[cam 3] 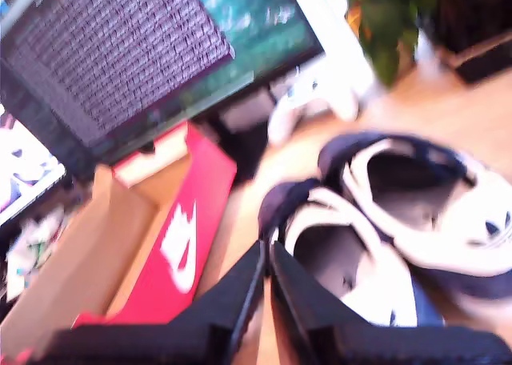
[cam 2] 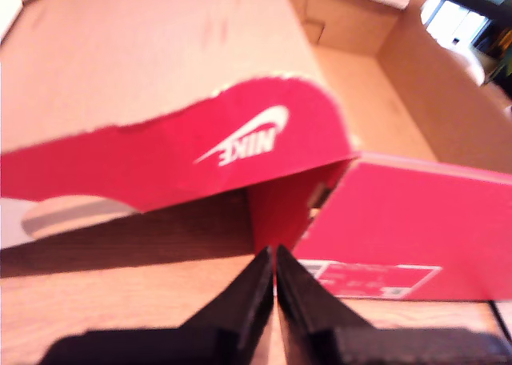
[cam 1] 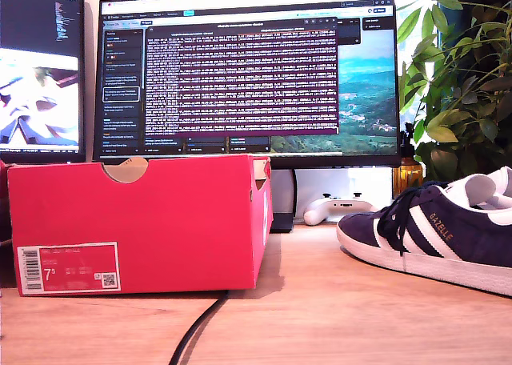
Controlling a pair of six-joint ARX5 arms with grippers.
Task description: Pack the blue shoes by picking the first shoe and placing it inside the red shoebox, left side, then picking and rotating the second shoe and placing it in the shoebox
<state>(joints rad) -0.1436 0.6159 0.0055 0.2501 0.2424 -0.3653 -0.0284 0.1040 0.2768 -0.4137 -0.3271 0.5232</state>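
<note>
Since both shoes (cam 3: 400, 221) sit together on the counter (cam 1: 320, 301), apart from the red shoebox (cam 1: 136, 221), the second claw (cam 3: 266, 257), pinched closed and empty like the first claw (cam 2: 274, 261), risks nudging both.

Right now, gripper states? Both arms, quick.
My first gripper: closed, holding nothing, over the red shoebox.
My second gripper: closed, holding nothing, above the blue shoes.

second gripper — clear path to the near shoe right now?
Probably yes. My second gripper hangs just above the near shoe, with nothing between them, and the other shoe lies beside it, not over it. But the jaws look shut, so they would need to open first.
</note>
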